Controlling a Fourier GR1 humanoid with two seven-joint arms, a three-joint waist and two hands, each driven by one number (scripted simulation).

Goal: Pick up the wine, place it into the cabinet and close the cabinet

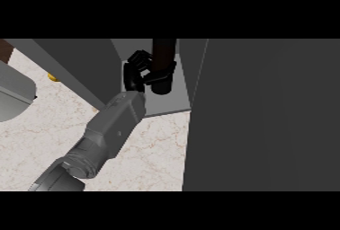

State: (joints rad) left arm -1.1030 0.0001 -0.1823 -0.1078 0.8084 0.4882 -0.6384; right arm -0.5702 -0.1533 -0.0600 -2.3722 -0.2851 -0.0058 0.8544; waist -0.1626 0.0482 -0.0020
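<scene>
nearest you, the grey left forearm [109, 134] crosses the marbled worktop [153, 152] from the lower edge toward the cabinet [166, 101]. your left hand [137, 72] sits inside the cabinet opening, its fingers [159, 77] curled round the dark wine bottle [163, 54], which stands upright over the cabinet's pale floor. the open cabinet door [266, 117] fills your right side. a grey appliance [13, 96] sits far left.

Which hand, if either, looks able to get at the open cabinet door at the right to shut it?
Probably neither yet. The only hand in view is curled round the wine bottle inside the cabinet; it must let go first. The door itself stands unblocked.
</scene>
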